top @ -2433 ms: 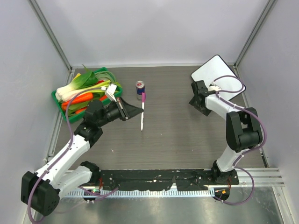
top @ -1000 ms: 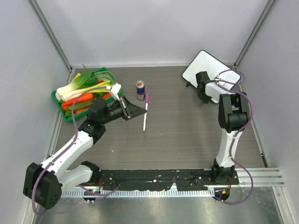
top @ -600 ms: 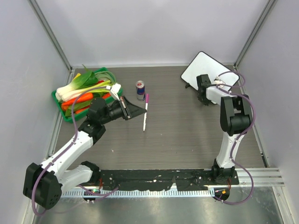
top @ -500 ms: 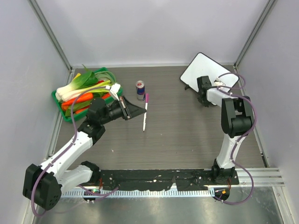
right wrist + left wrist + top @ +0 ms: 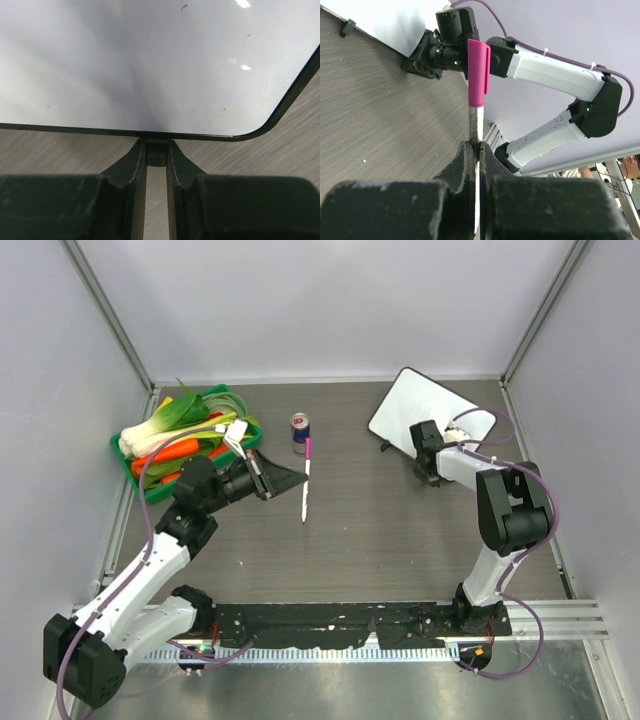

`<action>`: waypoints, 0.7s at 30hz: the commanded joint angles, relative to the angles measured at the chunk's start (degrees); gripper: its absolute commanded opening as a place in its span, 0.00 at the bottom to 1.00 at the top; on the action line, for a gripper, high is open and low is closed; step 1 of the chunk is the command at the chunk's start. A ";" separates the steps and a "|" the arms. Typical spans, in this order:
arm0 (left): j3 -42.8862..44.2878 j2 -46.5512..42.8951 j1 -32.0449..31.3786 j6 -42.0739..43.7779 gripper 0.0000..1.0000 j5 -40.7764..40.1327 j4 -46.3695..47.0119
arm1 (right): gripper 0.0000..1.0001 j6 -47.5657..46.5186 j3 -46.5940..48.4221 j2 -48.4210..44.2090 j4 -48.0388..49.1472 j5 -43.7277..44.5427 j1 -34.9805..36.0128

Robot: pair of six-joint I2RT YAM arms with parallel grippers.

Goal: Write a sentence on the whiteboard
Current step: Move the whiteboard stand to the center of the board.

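Note:
The whiteboard (image 5: 415,405) lies tilted at the back right of the table, and its white face (image 5: 150,60) shows no writing. The sentence is not yet written. My right gripper (image 5: 421,438) is shut on a small black foot (image 5: 156,155) at the board's dark near edge. A white marker (image 5: 305,490) with a pink cap (image 5: 478,70) hangs above the table's middle, cap end toward the back. My left gripper (image 5: 297,478) is shut on the marker's barrel (image 5: 475,117), the jaws pressed tight against it.
A small drink can (image 5: 299,432) stands just behind the marker's cap. A green basket (image 5: 126,456) heaped with leeks and carrots sits at the back left, beside my left arm. Grey walls enclose the table on three sides.
My right gripper has pulled the whiteboard leftward, away from the back right corner. My left arm has barely moved with the marker.

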 commanded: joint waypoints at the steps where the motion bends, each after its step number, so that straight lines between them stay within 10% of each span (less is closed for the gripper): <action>1: 0.48 -2.10 0.18 1.03 0.00 -0.76 -1.06 | 0.01 -2.01 -4.45 -2.99 -7.39 -4.18 4.68; 21: 0.74 -4.39 0.27 1.91 0.00 -2.52 -3.52 | 0.00 2.56 -20.89 -17.50 -11.61 -8.22 27.17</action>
